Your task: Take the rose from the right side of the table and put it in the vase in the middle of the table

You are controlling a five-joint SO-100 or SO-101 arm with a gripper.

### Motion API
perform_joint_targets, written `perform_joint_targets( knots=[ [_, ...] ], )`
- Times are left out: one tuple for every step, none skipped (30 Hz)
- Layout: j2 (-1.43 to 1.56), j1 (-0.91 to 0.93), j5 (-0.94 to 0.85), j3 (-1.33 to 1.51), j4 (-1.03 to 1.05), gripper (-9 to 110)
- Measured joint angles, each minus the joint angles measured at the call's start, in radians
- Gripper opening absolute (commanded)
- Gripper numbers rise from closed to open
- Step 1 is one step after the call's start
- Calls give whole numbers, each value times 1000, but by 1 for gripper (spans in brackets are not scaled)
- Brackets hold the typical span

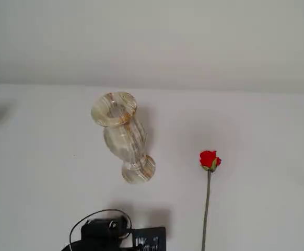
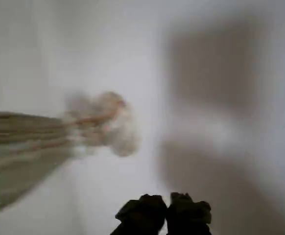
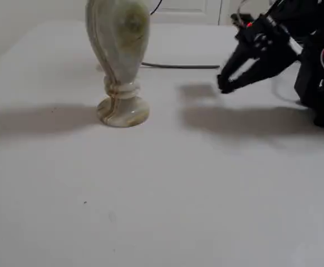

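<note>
Your rose (image 1: 209,160) shows only in a fixed view, lying flat on the table (image 1: 267,157) right of the upright vase (image 1: 121,137), your gripper (image 3: 224,85) raised, tilted down, fingertips together, empty.

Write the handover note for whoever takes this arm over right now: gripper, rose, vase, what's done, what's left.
Gripper: fingertips together, holding nothing, hanging above the table to the right of the vase in the low fixed view.
Rose: lying flat on the table, right of the vase in the high fixed view, bud toward the back wall, stem running to the bottom edge. Untouched.
Vase: upright and empty.
Done: nothing yet.
Left: reach the rose, grasp the stem, lift it, drop it stem-first into the vase.
</note>
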Motion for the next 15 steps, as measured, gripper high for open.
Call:
perform_joint_targets(
  knots=[
    [0, 17, 14, 0, -57, 13],
    [-5, 31, 23, 0, -114, 15],
    [-11, 41, 29, 0, -167, 17],
    [-28, 52, 40, 0, -219, 19],
    [-57, 64, 52, 0, -270, 20],
    [-94, 75, 69, -3, -314, 23],
    [-143, 87, 91, -20, -356, 26],
    [-201, 101, 115, -51, -391, 28],
    [-270, 114, 146, -92, -417, 29],
    [-345, 124, 179, -141, -436, 30],
    [-428, 133, 212, -201, -442, 32],
    [-511, 141, 245, -265, -440, 35],
    [-598, 149, 284, -336, -431, 36],
    [-683, 155, 322, -411, -416, 38],
    [-765, 161, 359, -485, -397, 39]
  ],
)
